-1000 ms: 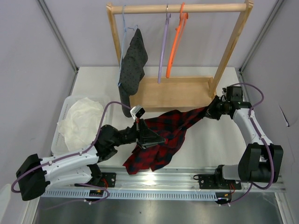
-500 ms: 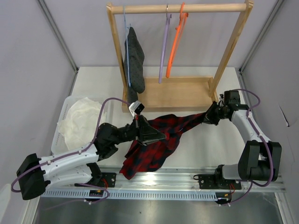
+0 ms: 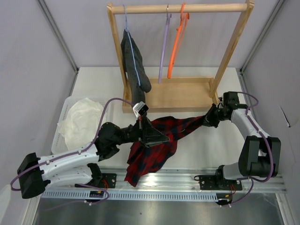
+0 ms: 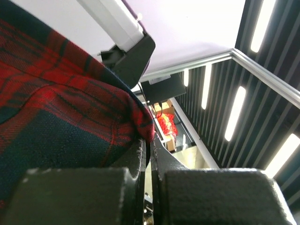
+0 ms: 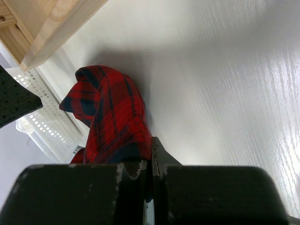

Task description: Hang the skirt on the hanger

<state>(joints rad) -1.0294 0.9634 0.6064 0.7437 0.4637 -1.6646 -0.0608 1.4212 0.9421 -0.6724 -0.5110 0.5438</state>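
Top external view: at the left of the frame a white basket [image 3: 60, 136] is sitting on the counter [image 3: 201, 150], and a crumpled white cloth [image 3: 82, 122] is lying in it. The skirt [image 3: 157, 152] is stretching across the middle of the frame between your two arms, with its lower part drooping toward the bottom edge. Your left pincer [image 3: 164, 138] is clamping it near the centre, and your right pincer [image 3: 209, 120] is clamping its corner at the right.

In the left wrist view the plaid skirt [image 4: 61, 117] is filling the left side, pinched at the left pincer [image 4: 149, 157]. In the right wrist view the skirt [image 5: 112, 122] is rising from the right pincer [image 5: 150, 161].

The hanger [image 3: 163, 51] is hanging from the wooden rack [image 3: 187, 8] at upper centre, well apart from the skirt. From above, both sets of fingers are visible, and you cannot tell whether the hem is touching the counter.
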